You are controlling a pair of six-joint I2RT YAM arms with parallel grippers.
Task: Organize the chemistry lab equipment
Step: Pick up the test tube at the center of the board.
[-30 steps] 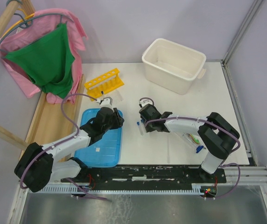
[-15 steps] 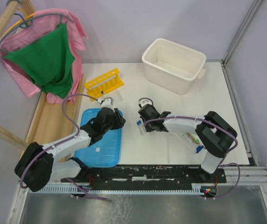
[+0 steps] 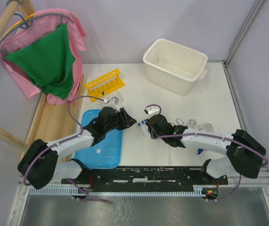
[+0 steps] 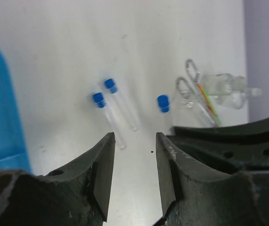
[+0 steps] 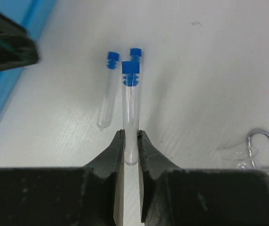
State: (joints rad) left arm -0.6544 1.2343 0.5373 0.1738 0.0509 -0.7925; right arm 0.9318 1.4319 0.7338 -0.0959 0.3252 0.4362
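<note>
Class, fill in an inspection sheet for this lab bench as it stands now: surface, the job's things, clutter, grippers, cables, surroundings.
Surface: white table, no spills seen.
Job's things: yellow rack at the back left; two loose tubes lying flat at mid-table; flasks, tongs and rods grouped together to their right.
Clutter: white tub at the back; blue lid under the left arm.
Grippers: left gripper with jaws open and empty, facing the loose tubes; right gripper with jaws shut on a held tube.
Cables: purple cables loop along both arms.
Surroundings: pink and green garments on a hanger, far left.
</note>
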